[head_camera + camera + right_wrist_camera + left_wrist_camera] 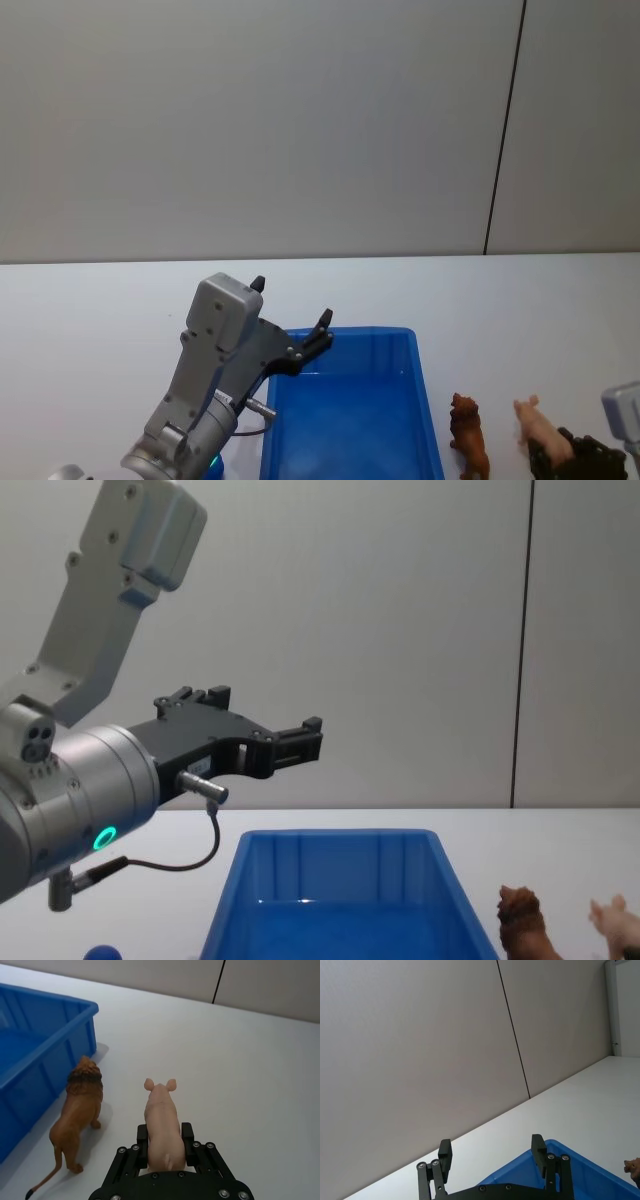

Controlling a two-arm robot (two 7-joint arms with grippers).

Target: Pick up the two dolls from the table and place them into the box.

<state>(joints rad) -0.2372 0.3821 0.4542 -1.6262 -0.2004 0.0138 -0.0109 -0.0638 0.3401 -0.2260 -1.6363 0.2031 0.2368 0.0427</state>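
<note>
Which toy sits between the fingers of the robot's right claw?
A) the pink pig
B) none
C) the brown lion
A: the right gripper has its black fingers against either side of the pig, while the lion stands free beside the bin.

White table [90, 300] bearing blue box [370, 331], brown lion doll [470, 440] just beside it, pink pig doll [533, 425] near the lion

Right of the blue box [360, 332] stand a brown lion [470, 435] and pink pig [530, 420].
</note>
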